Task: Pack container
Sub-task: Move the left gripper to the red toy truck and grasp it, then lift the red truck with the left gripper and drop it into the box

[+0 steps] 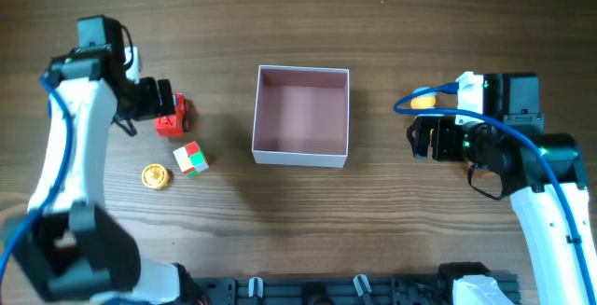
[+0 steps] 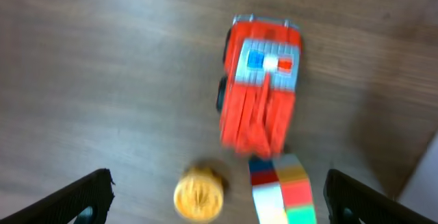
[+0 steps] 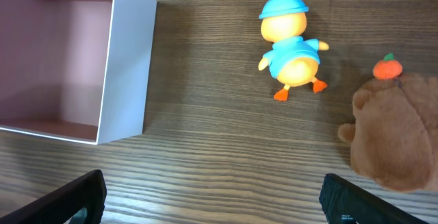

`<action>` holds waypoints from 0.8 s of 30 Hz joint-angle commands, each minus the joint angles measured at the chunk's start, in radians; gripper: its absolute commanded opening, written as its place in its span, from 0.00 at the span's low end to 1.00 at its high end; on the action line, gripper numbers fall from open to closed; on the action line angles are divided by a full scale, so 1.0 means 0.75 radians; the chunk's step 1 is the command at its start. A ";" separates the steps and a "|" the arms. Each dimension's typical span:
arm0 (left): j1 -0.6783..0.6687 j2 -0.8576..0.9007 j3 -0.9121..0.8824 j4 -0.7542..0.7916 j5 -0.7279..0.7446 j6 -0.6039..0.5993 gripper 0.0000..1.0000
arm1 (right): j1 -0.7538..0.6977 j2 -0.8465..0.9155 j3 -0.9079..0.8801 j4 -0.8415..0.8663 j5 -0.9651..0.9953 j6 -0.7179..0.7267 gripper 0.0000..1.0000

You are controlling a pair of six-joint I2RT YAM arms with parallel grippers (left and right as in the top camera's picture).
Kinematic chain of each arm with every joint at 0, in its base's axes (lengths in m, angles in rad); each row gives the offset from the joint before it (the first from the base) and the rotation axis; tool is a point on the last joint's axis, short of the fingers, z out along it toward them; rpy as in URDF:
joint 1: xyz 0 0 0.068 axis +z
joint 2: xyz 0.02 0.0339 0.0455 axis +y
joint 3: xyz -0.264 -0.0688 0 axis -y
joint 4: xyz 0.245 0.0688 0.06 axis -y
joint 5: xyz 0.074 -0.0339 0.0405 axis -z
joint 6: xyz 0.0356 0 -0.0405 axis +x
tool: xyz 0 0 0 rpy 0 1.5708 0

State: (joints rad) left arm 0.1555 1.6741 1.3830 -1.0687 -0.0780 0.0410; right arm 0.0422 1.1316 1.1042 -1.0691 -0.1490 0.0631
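Box [image 1: 300,157]: square, shallow, white walls, dusty-pink inside. It sits mid-table between my arms. My left claw [image 2: 219,186] is spread wide near the red truck [image 2: 261,87]. My right claw [image 3: 212,186] is also spread, near the duck [image 3: 291,46].

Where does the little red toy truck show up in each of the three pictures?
Overhead: the red toy truck is at the left, left of the container.
Left wrist: it is in the upper centre, blurred.
Right wrist: not in it.
Shared landmark: the multicoloured cube lies close by the truck in both views that show it.
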 commanded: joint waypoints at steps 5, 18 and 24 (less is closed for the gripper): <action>0.005 0.272 0.015 0.095 0.084 0.145 0.99 | -0.001 0.003 0.032 0.015 0.024 0.022 1.00; 0.005 0.370 0.015 0.133 0.124 0.109 0.53 | -0.001 0.003 0.032 0.018 0.023 0.023 1.00; -0.008 0.368 0.015 0.124 0.123 0.073 0.23 | -0.001 0.003 0.032 0.019 0.024 0.022 1.00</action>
State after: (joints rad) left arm 0.1555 1.9396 1.3869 -0.9752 -0.0010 0.1196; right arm 0.0422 1.1316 1.1042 -1.0588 -0.1486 0.0635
